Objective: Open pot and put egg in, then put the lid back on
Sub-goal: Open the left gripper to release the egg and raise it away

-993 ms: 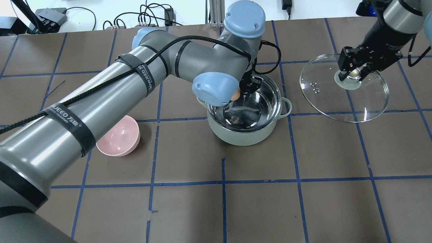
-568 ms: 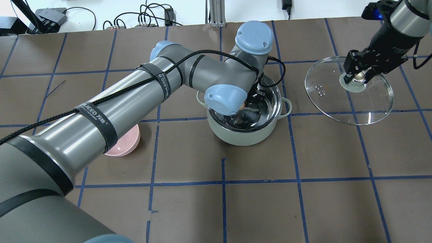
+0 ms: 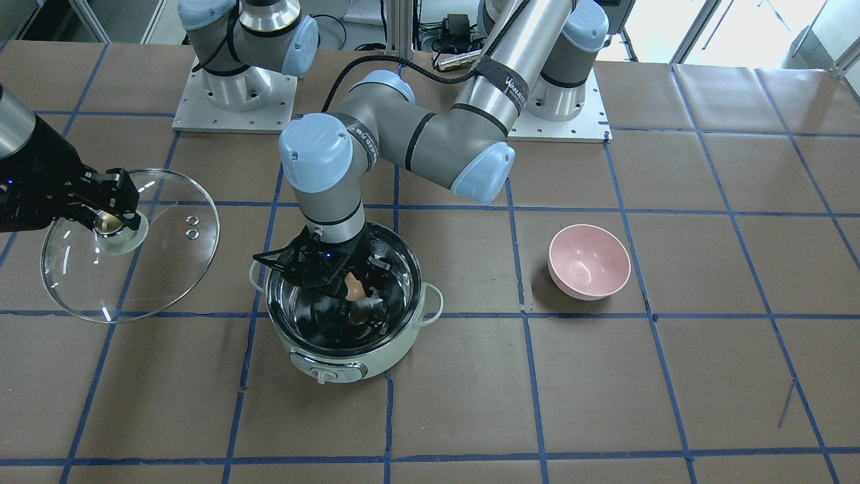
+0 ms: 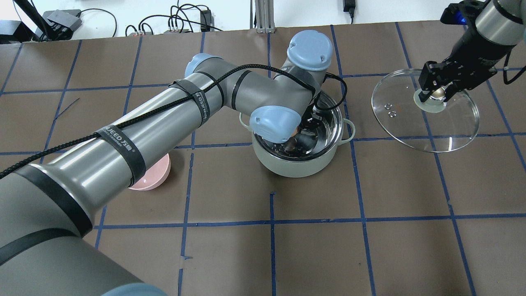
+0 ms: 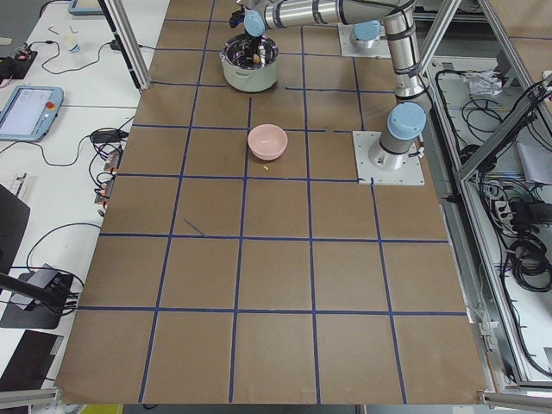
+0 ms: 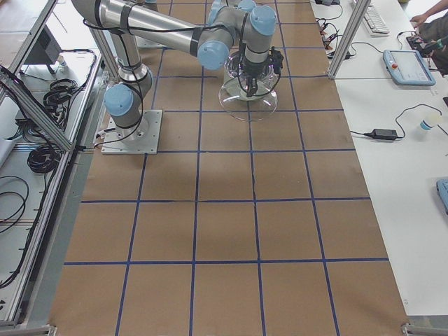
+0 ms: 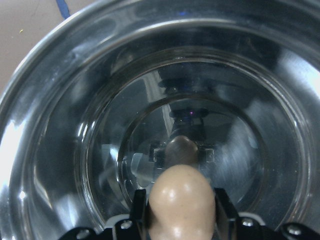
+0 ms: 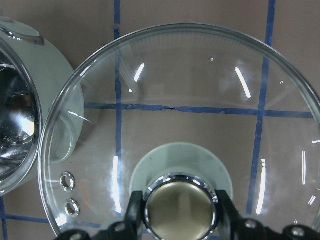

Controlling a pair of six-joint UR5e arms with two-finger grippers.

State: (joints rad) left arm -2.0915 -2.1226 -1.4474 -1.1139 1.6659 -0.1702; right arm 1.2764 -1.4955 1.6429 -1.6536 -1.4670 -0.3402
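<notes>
The mint-green pot (image 3: 349, 349) (image 4: 296, 164) stands open on the table. My left gripper (image 3: 353, 290) (image 7: 182, 210) reaches down inside it, shut on the tan egg (image 3: 352, 288) (image 7: 182, 200), which hangs above the steel floor of the pot (image 7: 210, 125). My right gripper (image 4: 436, 93) (image 8: 181, 210) is shut on the beige knob of the glass lid (image 4: 427, 123) (image 3: 134, 269) (image 8: 190, 100) and holds the lid in the air beside the pot, off to the robot's right.
A pink bowl (image 3: 589, 262) (image 4: 158, 179) sits on the table on the robot's left of the pot, partly under my left arm in the overhead view. Blue tape lines grid the brown table. Cables lie along the far edge.
My left gripper has gone down into the pot with the egg. My right gripper has carried the lid slightly further right, then held still.
</notes>
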